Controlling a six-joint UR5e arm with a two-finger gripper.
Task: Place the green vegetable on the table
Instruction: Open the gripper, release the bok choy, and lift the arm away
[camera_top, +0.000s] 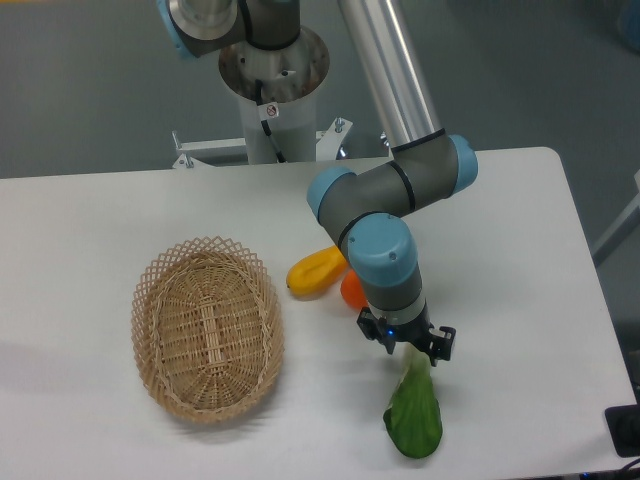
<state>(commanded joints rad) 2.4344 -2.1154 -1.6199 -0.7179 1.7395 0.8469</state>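
The green vegetable (413, 420) lies on the white table (520, 260) near its front edge. Its dark leaves point toward me and its pale stem points up toward the gripper. My gripper (410, 345) hangs just above the stem end, pointing down. The jaws look spread, and the stem sits loosely below and between them. The leafy part rests on the tabletop, right of the basket.
A woven wicker basket (207, 328) stands to the left. A yellow elongated fruit (317, 271) and an orange (352, 289) lie just behind the gripper, the orange partly hidden by the arm. The robot base (272, 75) stands at the table's far edge.
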